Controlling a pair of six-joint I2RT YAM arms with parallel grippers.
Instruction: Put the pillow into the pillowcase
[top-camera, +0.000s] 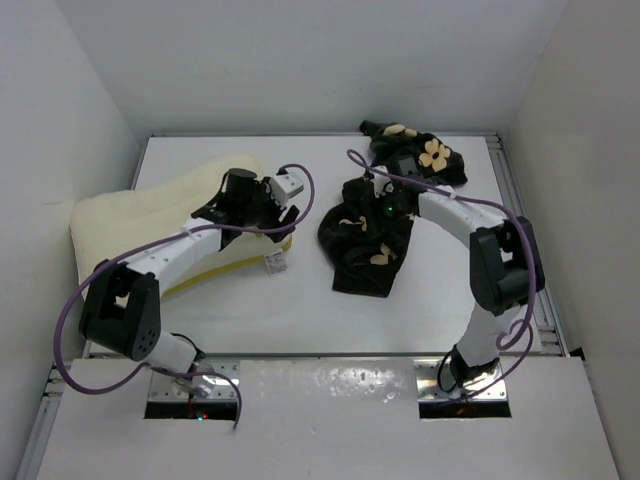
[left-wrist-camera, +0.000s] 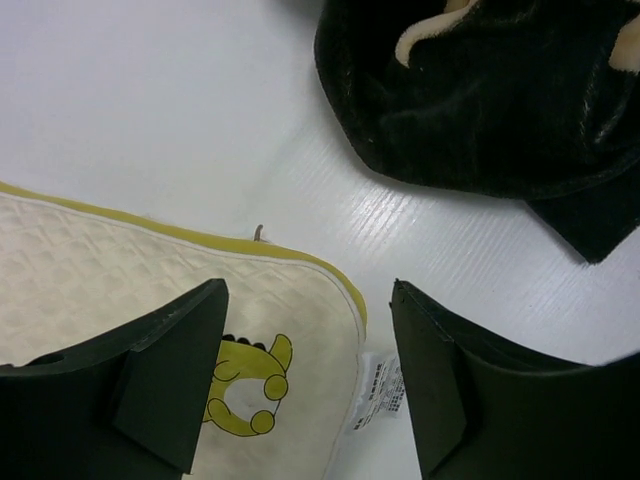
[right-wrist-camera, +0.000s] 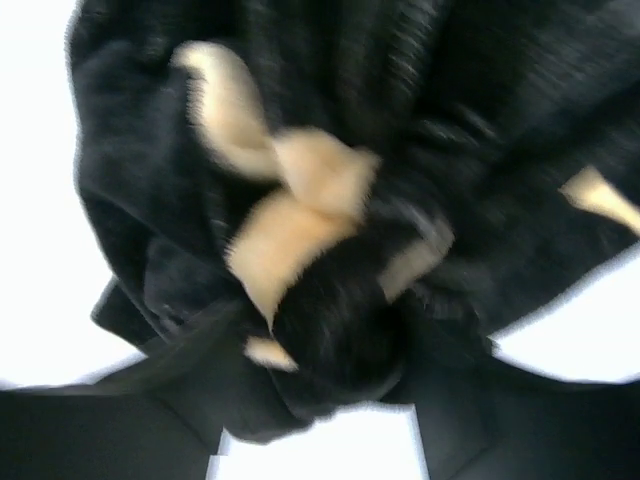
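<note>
The pillow (top-camera: 125, 218), a large cream-yellow rectangular cushion with a quilted, fuzzy face and yellow edge piping (left-wrist-camera: 200, 238), lies flat on the left side of the white table (top-camera: 300, 310), outside its cover, with the left arm stretched across it. The left gripper (left-wrist-camera: 308, 290) hangs over the pillow's right-hand corner with its two dark fingers (left-wrist-camera: 170, 380) spread wide and nothing between them. In the left wrist view, the small yellow logo (left-wrist-camera: 245, 395) sits just inside one finger. The rounded corner and the white printed tag (left-wrist-camera: 378, 392) lie in the gap between the fingers, and whether the tips touch the fabric cannot be told. The pillowcase (top-camera: 365, 245), a black velvety cover printed with tan flowers, is a crumpled heap at the centre-right of the table, with another fold trailing toward the far right corner. It sits apart from the pillow, with a strip of bare table between its edge and the pillow's corner. The right gripper (right-wrist-camera: 330, 370) is down on the top of this heap, closing on a bunched wad of the black fabric. The right wrist view is blurred, but it shows the wad, with one tan flower, filling the space between the fingers (right-wrist-camera: 120, 430), and folds fall away from that spot on every side.
</note>
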